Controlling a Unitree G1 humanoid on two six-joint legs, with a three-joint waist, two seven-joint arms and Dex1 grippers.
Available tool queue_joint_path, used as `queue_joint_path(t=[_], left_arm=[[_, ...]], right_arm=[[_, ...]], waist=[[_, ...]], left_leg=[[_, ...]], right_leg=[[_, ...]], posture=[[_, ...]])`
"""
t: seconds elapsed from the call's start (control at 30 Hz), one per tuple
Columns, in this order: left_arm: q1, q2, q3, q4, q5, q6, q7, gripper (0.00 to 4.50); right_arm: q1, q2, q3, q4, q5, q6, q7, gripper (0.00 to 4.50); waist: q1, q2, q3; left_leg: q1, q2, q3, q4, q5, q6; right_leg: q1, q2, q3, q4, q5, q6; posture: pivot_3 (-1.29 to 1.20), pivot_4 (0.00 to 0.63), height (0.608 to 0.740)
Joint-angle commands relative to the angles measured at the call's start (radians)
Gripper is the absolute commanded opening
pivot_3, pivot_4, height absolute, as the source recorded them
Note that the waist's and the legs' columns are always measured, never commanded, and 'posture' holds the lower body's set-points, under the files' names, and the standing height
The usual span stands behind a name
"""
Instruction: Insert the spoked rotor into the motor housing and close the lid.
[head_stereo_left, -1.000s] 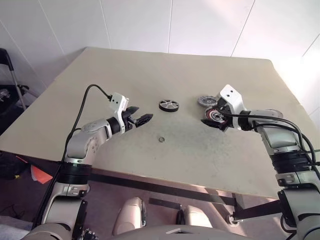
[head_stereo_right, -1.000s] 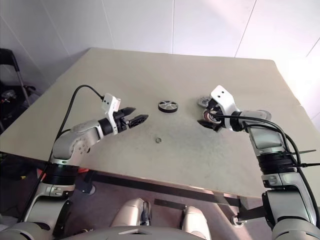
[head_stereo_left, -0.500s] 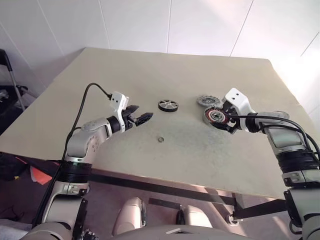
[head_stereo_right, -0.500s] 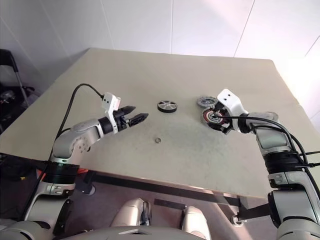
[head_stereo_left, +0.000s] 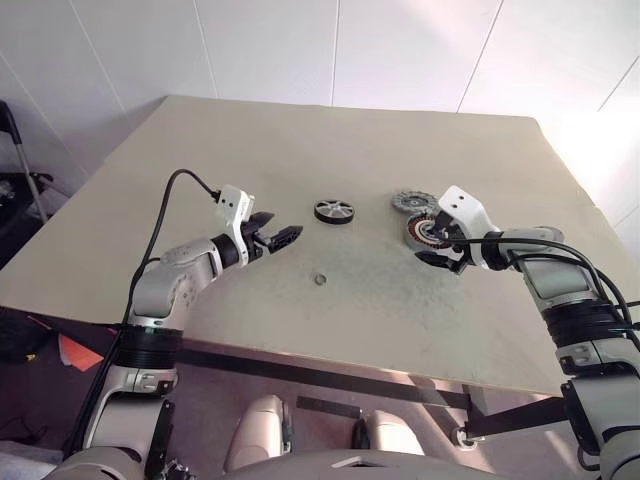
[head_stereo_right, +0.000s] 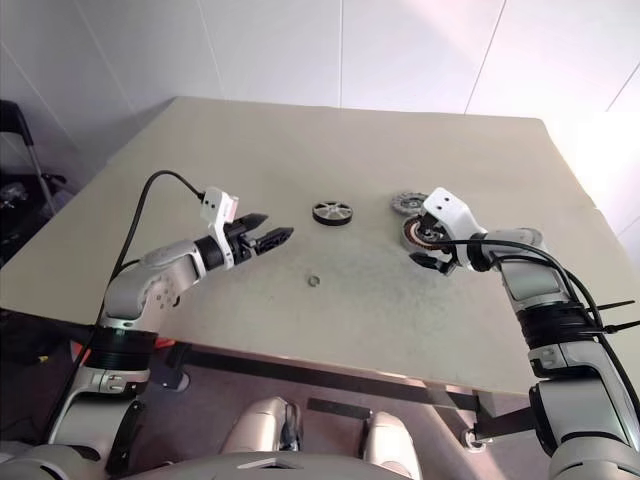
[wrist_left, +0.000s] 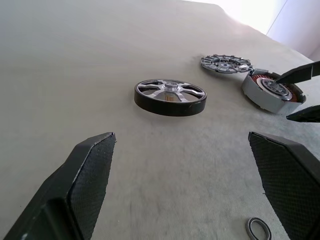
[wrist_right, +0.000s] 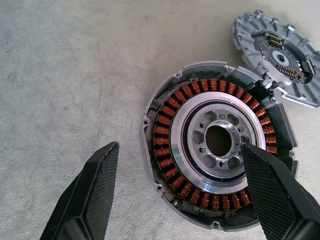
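Left eye view, read from left to right: the left hand (head_stereo_left: 278, 238) hovers at centre left with its fingers spread and nothing between them; one spoked rotor (head_stereo_left: 334, 211) lies flat on the counter (head_stereo_left: 250, 140) just right of it, near mid-frame; one tiny metal ring (head_stereo_left: 320, 280) sits below the rotor, nearer the counter's front edge. Further right, one motor housing (head_stereo_left: 426, 233) rests with its copper windings upward, the right hand (head_stereo_left: 436, 246) poised over it with fingers apart, gripping nothing. One lid (head_stereo_left: 410, 202) lies just above the housing, nearly touching it. The rotor looks rigid, fairly dense metal with a smooth dark rim, so a pinch across its outer rim seems safest; the spokes offer poor purchase. The windings look delicate and are best left untouched.
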Motion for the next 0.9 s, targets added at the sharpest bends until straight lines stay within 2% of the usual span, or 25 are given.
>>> queue_joint_path(t=[0.03, 0.4, 0.9], left_arm=[[-0.001, 0.002, 0.022, -0.046, -0.012, -0.014, 0.005, 4.50], [0.021, -0.008, 0.017, -0.071, -0.017, -0.002, 0.013, 4.50], [0.019, -0.014, 0.014, -0.070, -0.016, 0.004, 0.018, 4.50]], right_arm=[[-0.019, 0.008, 0.015, -0.050, 0.004, -0.009, 0.024, 4.35], [-0.034, 0.008, -0.013, -0.092, 0.020, 0.005, 0.030, 4.35], [-0.049, -0.017, 0.016, 0.009, -0.042, -0.037, 0.028, 4.35]], waist=[[0.000, 0.000, 0.000], [0.006, 0.000, 0.000], [0.005, 0.000, 0.000]], left_leg=[[0.000, 0.000, 0.000, 0.000, 0.000, 0.000], [0.001, 0.001, 0.003, -0.001, 0.000, 0.000], [0.001, 0.001, 0.003, -0.001, 0.000, 0.000]], right_leg=[[0.000, 0.000, 0.000, 0.000, 0.000, 0.000], [0.000, 0.000, 0.001, 0.000, 0.000, 0.000], [0.000, 0.000, 0.001, 0.000, 0.000, 0.000]], posture=[[0.00, 0.000, 0.740], [0.00, 0.000, 0.740], [0.00, 0.000, 0.740]])
